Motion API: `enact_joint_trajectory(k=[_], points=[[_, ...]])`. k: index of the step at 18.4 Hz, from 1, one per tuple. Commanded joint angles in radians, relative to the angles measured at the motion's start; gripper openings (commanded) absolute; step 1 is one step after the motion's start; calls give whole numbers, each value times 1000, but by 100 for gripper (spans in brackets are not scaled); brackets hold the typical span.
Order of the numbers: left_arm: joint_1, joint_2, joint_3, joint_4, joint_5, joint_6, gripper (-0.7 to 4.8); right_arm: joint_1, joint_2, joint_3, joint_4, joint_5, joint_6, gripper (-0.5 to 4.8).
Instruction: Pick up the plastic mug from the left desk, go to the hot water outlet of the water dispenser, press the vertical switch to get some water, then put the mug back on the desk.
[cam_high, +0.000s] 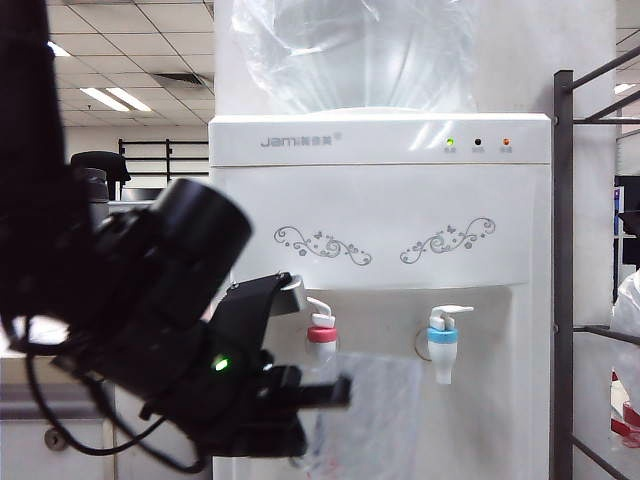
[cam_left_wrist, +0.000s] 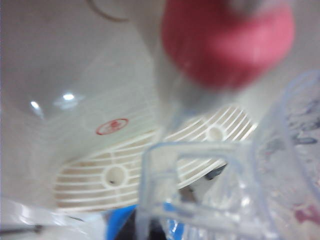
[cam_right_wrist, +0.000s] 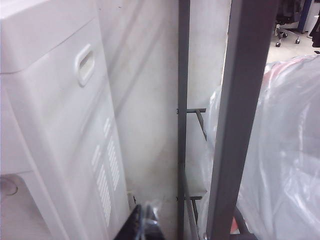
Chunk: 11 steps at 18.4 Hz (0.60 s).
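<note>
A: Which step is being shown?

B: The mug (cam_high: 365, 415) is being held under the red tap (cam_high: 322, 334) of the dispenser (cam_high: 380, 250), clamped in the left gripper (cam_high: 330, 392). In the left wrist view, the mug's rim (cam_left_wrist: 200, 150) is being seen just below the red collar (cam_left_wrist: 227, 42). The right gripper (cam_right_wrist: 142, 225) is being kept beside the dispenser; it is shut and empty.

A: What is being called for next?

B: Judging from this, the lever (cam_high: 318, 305) is not yet being pressed; a push on it, with the mug kept beneath the spout, is being required.
</note>
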Motion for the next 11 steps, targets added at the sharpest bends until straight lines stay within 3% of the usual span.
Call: enact_joint_trajectory(k=[1,3,7,11], points=[[32,-8,28,-78,-103,-188,-5,0,0,0,14,1,3,3],[10,-37,27,-125,-126,-207,-5,0,0,0,14,1,3,4],[-61,-106,65,-369,-333,-316,-5,0,0,0,14,1,3,3],[-59,-97,142,-551,-291,-369,-5,0,0,0,14,1,3,4]])
